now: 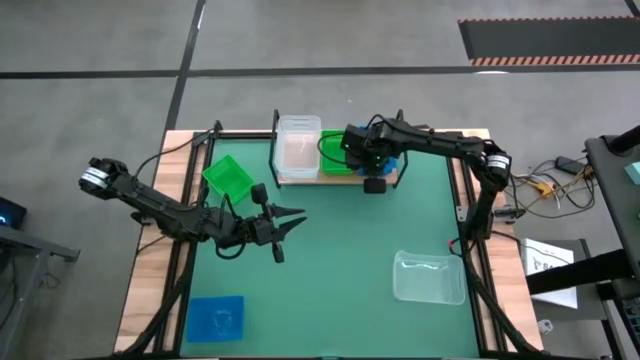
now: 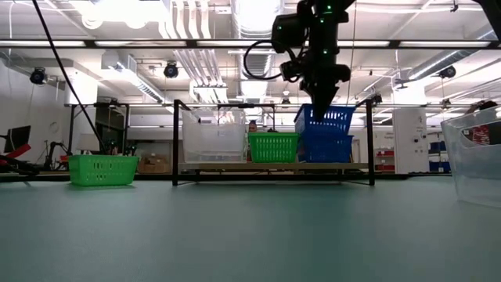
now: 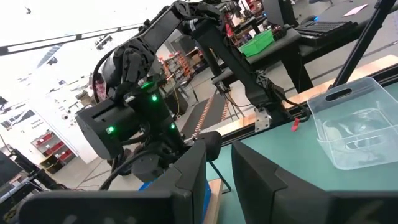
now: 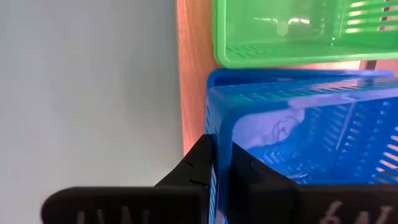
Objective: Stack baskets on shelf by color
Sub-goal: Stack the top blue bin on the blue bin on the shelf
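Observation:
The shelf (image 1: 338,179) stands at the far side of the green mat. On its wooden board are a stack of clear baskets (image 1: 298,148), a green basket (image 1: 333,153) and two blue baskets (image 2: 326,146), one nested in the other. My right gripper (image 4: 222,155) is above the blue pair, shut on the upper one (image 2: 324,119). My left gripper (image 1: 290,232) hovers open over the middle of the mat and touches nothing. Loose on the mat lie a green basket (image 1: 228,177), a blue basket (image 1: 216,318) and a clear basket (image 1: 430,277). My right gripper pinches the upper blue basket's side wall at its rim (image 4: 219,134), one finger inside the basket and one outside. The fingers (image 2: 321,100) come from above, pointing down. The basket sits in the lower blue basket (image 4: 273,78), slightly askew to it.
Black metal uprights (image 2: 176,141) frame the shelf at both ends. The loose green basket is near the mat's far left, the blue one at its near left corner, the clear one at its near right. Cables run along the table's right edge (image 1: 520,190).

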### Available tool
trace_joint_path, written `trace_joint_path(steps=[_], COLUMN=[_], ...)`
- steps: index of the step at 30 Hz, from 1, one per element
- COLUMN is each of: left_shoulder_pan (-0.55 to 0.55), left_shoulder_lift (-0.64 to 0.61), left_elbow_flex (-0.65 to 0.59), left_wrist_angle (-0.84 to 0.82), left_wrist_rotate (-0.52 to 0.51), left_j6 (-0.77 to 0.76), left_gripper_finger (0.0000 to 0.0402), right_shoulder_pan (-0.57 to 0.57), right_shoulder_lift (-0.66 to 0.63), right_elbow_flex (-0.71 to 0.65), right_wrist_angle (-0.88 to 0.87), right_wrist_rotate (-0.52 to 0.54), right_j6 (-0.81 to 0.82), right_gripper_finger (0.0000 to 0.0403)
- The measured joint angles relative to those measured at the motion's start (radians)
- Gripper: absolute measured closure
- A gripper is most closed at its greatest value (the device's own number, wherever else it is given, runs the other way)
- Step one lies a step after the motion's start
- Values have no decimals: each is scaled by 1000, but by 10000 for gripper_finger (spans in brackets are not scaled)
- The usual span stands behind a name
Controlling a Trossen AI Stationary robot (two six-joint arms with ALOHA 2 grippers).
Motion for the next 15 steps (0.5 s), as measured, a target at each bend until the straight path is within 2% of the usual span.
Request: trace_joint_path(steps=[11,15], left_shoulder_pan=[0,0], left_shoulder_lift=[0,0], left_elbow_flex=[0,0], left_wrist_angle=[0,0], left_wrist_rotate=[0,0], left_j6=[0,-1], left_gripper_finger=[341,341], right_shoulder_pan=[-17,-18], right_shoulder_lift=[0,0], right_elbow_flex=[-11,-11], right_wrist_angle=[52,42], right_wrist_rotate=[1,67], right_j6=[19,39], right_gripper_finger=[332,316])
